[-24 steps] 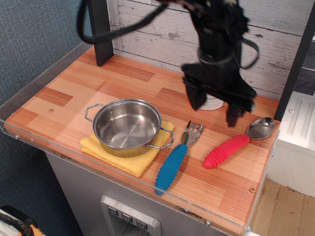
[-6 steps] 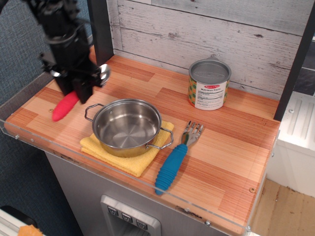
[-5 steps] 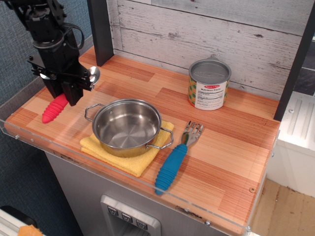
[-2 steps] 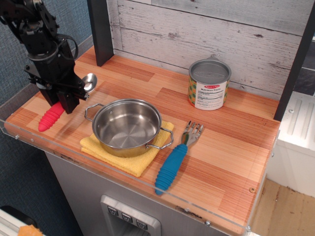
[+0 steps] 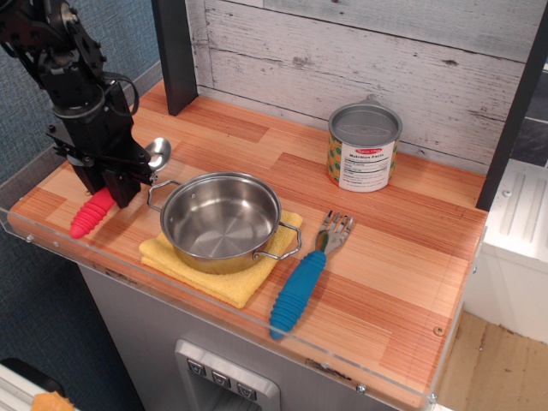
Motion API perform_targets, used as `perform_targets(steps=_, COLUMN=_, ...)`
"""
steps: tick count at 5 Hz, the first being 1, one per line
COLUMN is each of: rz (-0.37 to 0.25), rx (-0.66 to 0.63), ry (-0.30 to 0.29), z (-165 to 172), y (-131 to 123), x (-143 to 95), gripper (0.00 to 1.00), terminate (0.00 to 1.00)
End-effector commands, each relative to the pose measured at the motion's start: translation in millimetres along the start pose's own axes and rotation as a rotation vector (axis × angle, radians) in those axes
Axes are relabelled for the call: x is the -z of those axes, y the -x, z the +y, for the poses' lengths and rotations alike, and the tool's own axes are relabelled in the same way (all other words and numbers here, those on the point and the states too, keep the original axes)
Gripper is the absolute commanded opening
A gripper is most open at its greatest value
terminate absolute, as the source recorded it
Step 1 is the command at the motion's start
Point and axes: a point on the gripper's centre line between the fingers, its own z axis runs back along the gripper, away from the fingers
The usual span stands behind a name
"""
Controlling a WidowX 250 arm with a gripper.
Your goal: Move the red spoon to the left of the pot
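The red spoon (image 5: pixel 96 210) is one of five loose things on the desk (image 5: pixel 411 282), and I'll take them by size after the desk itself, a single wood-patterned top with a clear rim along the front.

There is one pot (image 5: pixel 221 221), shiny steel, just to the right of the tool (image 5: pixel 107 184) as I see it, sitting on one yellow cloth (image 5: pixel 224 287); its near wire handle almost meets the tool. One tin can (image 5: pixel 364 147) stands well off to the tool's right, back by the plank wall. One blue-handled fork (image 5: pixel 304 281) lies beyond the pot from the tool, toward the front edge.

The spoon is the only spoon here. Its red ribbed handle sticks out below and to the left of the tool, the tip low at the desk surface, while its silver bowl shows just to the tool's upper right. The middle of it is hidden inside the black tool, which looks clenched around it; whether the handle tip actually touches the wood I cannot tell.
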Motion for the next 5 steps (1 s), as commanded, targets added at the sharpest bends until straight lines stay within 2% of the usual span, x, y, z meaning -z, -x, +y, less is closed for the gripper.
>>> perform_targets(steps=1, rz=-0.022, rx=0.008, ry=-0.024, z=4, y=12, x=-6, gripper=0.00, terminate=0.00)
perform_targets(steps=2, rz=-0.047, rx=-0.006, ry=-0.026, z=6, y=15, x=-11, gripper=1.00, terminate=0.00)
perform_targets(steps=3, rz=-0.070, rx=-0.030, ry=0.007, z=10, y=19, x=-18, gripper=1.00, terminate=0.00)
perform_targets(steps=5, rz=-0.081, rx=-0.052, ry=-0.034, z=10, y=23, x=-30, gripper=1.00, terminate=0.00)
